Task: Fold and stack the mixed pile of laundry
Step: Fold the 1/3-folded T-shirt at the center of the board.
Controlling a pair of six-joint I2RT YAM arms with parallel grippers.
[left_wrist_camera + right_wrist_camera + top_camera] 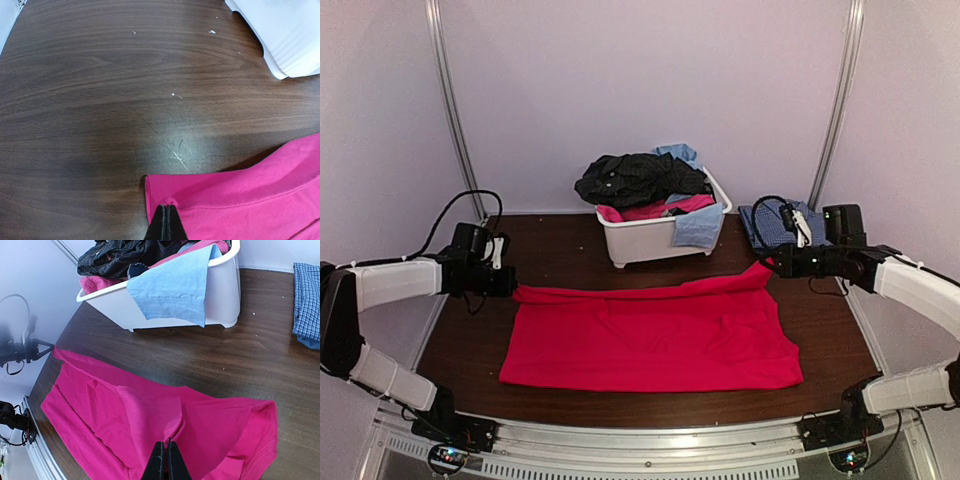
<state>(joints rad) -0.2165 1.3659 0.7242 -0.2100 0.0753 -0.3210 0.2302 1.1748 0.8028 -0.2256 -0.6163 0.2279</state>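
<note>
Here, a soft, light pink-red garment [650, 335] lies spread flat mid-table [470, 340]; it looks limp and best taken by its corners. The left gripper [167, 212] and right gripper [166, 450] each pinch a far corner, fingers fully closed. Behind, a white tub [650, 242] holds the remaining laundry [635, 180]. A blue checked shirt [765, 225] lies far right, out of the way.

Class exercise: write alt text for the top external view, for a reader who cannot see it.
A pink-red garment lies spread on a dark wooden table, its two far corners pinched by the left gripper and the right gripper. Behind it a white tub holds black, pink and light blue clothes, with a folded blue checked shirt to its right.
</note>
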